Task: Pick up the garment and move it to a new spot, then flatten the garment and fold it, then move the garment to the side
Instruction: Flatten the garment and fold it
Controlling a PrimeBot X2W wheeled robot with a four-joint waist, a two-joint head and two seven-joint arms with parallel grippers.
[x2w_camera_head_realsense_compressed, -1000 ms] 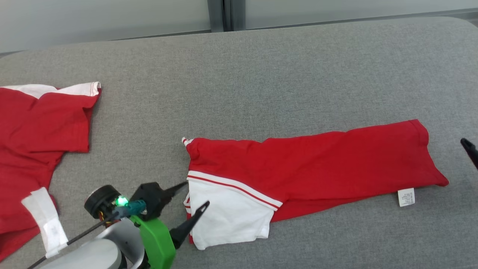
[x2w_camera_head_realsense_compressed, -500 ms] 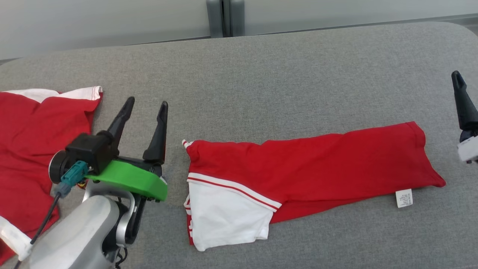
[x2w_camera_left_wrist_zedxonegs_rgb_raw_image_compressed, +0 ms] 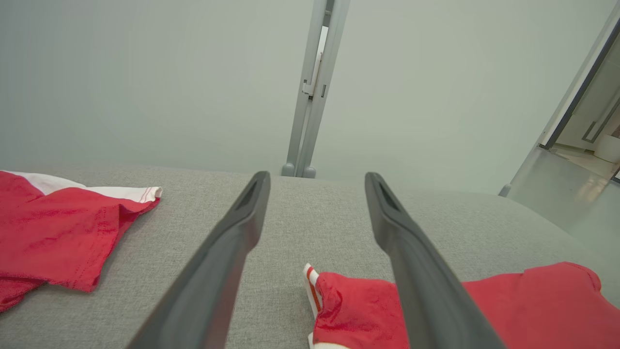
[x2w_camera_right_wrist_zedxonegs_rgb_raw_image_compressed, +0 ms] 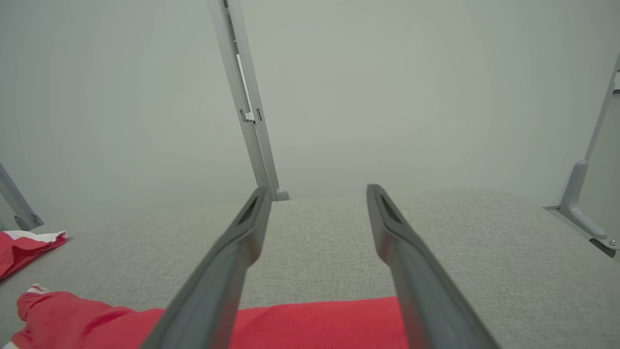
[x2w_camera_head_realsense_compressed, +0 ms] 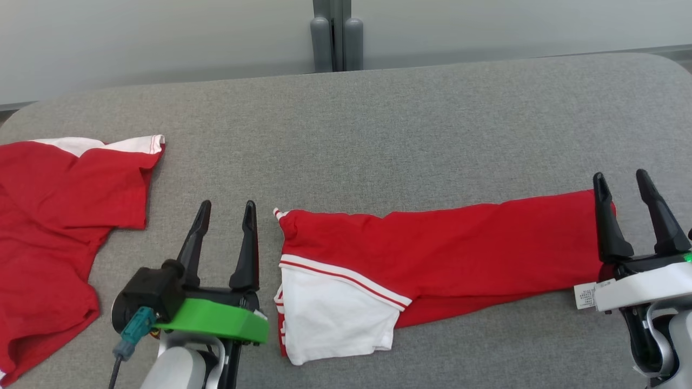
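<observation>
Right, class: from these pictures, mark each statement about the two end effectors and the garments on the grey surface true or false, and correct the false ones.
1. The left end effector is shut on the folded red shirt. False: it is open, beside the shirt's left end, holding nothing.
2. The right end effector is open. True.
3. A second red garment lies on the left of the grey surface. True.
4. The white label sticks out at the folded shirt's left end. False: it is at the right end, by the right end effector.
</observation>
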